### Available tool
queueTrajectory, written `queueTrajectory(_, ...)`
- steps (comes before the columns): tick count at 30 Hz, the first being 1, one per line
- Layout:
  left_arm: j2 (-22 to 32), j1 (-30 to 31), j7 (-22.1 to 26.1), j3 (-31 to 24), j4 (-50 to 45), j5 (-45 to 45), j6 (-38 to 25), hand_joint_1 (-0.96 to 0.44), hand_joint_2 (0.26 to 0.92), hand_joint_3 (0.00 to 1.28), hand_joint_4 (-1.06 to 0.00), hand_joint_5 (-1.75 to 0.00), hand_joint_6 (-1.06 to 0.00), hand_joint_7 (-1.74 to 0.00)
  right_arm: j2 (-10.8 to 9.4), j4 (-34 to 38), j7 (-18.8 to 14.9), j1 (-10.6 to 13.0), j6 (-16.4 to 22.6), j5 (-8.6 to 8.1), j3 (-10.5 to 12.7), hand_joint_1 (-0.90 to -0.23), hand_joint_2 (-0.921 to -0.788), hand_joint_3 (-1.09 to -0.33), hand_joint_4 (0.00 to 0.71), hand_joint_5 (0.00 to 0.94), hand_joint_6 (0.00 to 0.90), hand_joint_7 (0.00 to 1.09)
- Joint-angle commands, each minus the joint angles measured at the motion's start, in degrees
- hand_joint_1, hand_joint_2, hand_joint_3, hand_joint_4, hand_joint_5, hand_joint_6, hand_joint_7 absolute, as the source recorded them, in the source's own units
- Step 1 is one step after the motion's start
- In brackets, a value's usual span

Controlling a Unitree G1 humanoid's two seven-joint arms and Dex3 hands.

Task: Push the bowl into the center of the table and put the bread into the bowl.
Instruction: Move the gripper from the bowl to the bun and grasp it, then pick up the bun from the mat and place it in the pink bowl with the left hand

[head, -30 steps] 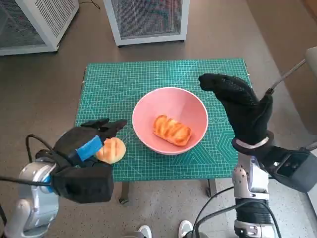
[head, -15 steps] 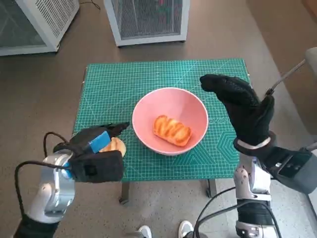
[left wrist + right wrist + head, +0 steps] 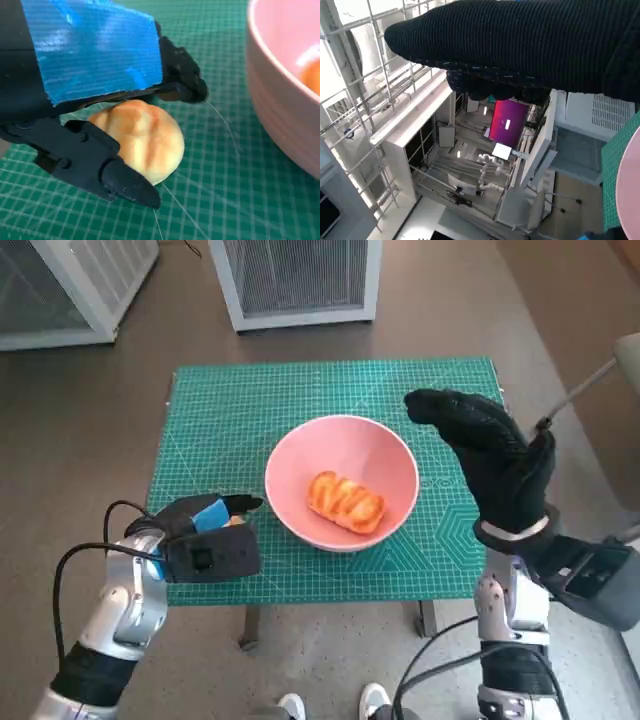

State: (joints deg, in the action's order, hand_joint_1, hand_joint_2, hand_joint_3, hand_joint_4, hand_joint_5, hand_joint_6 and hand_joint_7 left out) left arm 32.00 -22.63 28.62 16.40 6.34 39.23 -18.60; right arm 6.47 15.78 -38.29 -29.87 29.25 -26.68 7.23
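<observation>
Pink bowl (image 3: 342,482) sits pretty much mid-table on the green cutting mat (image 3: 240,410), so by my read the pushing part is done. One glazed pastry (image 3: 346,502) is already lying in the bottom of it. The other piece, a round golden bun (image 3: 141,139), is on the mat just beside the bowl's near-left side, not in it yet.

The left hand (image 3: 203,540) is right over that bun. In the left wrist view its black fingers (image 3: 111,173) bracket the bun, one coming in low on one side and another curving over the far side, clearly set up to pinch it. Can't tell if they're actually squeezing or just hovering around it, though; the bun looks to be resting on the mat. In the head view the hand mostly hides it.

The right hand (image 3: 487,457) is held up over the table's right part, near the bowl's rim but not touching it, fingers curled a bit with nothing in them. Probably parked there idle, not steadying the bowl.
</observation>
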Motion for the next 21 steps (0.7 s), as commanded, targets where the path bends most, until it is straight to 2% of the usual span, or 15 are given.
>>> queueTrajectory(1, 1.9, 2.0, -1.3, -0.9, -1.6, -0.8, 2.4, 0.0, 0.902, 0.07, -0.74, -1.03, -0.6, -1.06, 0.1, -0.5, 0.2, 1.9, -1.0, 0.54, -0.1, -0.458, -0.921, -0.477, 0.364, 0.003, -0.001, 0.63)
queueTrajectory(5, 3.1, 2.8, -1.1, -2.7, -5.3, -2.1, 3.1, 0.0, 0.899, 0.07, -0.76, -1.11, -0.64, -1.11, 0.0, -0.7, 0.3, 1.9, -1.4, 0.46, -0.2, -0.462, -0.921, -0.48, 0.362, 0.002, -0.001, 0.64)
queueTrajectory(11, 4.2, 3.4, 0.8, -6.3, -13.7, -3.7, 0.9, 0.0, 0.899, 0.07, -0.74, -1.17, -0.66, -1.07, -0.2, -0.6, 0.3, 1.8, -1.7, 0.5, -0.2, -0.471, -0.921, -0.48, 0.368, 0.004, -0.001, 0.69)
queueTrajectory(21, 4.9, 3.0, 1.8, -12.3, -24.9, -6.2, -0.9, 0.0, 0.899, 0.07, -0.75, -1.13, -0.66, -1.1, -0.3, -0.4, 0.3, 1.6, -1.7, 0.59, -0.4, -0.472, -0.921, -0.487, 0.37, 0.006, -0.001, 0.72)
